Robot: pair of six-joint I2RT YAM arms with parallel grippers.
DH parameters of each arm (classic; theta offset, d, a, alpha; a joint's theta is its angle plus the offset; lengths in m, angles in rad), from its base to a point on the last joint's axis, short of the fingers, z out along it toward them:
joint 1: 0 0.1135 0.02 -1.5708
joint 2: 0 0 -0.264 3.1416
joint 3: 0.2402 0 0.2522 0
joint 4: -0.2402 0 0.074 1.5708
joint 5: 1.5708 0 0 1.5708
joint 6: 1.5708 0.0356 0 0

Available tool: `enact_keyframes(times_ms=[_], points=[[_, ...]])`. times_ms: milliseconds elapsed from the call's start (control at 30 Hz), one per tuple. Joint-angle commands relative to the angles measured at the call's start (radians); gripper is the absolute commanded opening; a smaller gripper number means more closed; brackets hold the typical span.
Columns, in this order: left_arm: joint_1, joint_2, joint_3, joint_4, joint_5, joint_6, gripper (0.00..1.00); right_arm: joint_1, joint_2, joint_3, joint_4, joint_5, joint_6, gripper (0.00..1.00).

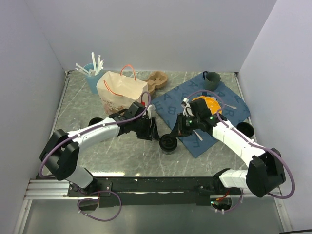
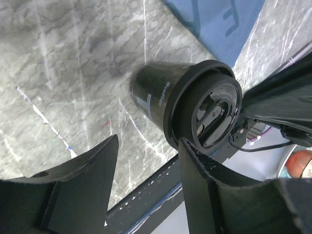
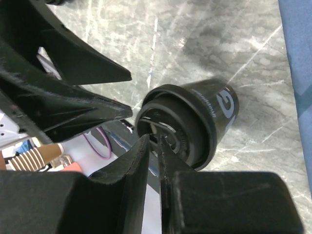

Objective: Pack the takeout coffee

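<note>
The takeout coffee [image 1: 168, 143] is seen on the tabletop [image 1: 122, 156] at the near edge of the blue cloth [image 1: 175, 105], its lid rim met by the right end effector [image 3: 155, 141], jaws all but closed though a firm hold cannot be told, while the left end effector [image 2: 148, 144] is held partly open just beside it, nothing gripped.

Overhead camera fixed high behind the near edge, looking down across the whole table [image 1: 122, 161], left wrist camera low and very close to the cup [image 2: 156, 102], facing rightward, right wrist camera equally close, facing leftward, all three sharing the cup and the tabletop around it
</note>
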Motion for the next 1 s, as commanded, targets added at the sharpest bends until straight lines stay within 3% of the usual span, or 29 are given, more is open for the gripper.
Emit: enact_keyframes(times_ms=[0,267,600,767,967], points=[[-0.006,0.013,-0.024,0.101,0.048,-0.021,0.57,0.005,0.030,-0.044,0.046,-0.005,0.003,0.19],[-0.023,0.021,-0.090,0.126,0.016,-0.045,0.54,0.006,0.047,-0.130,0.095,0.013,0.006,0.18],[-0.097,0.065,-0.145,0.026,-0.171,-0.036,0.48,0.005,0.030,-0.214,0.115,0.062,0.003,0.17],[-0.105,-0.004,-0.076,0.000,-0.191,-0.032,0.55,0.006,-0.001,-0.130,0.060,0.067,-0.017,0.19],[-0.105,-0.065,0.088,-0.049,-0.190,0.019,0.71,0.003,-0.002,0.006,0.062,-0.028,-0.020,0.32]])
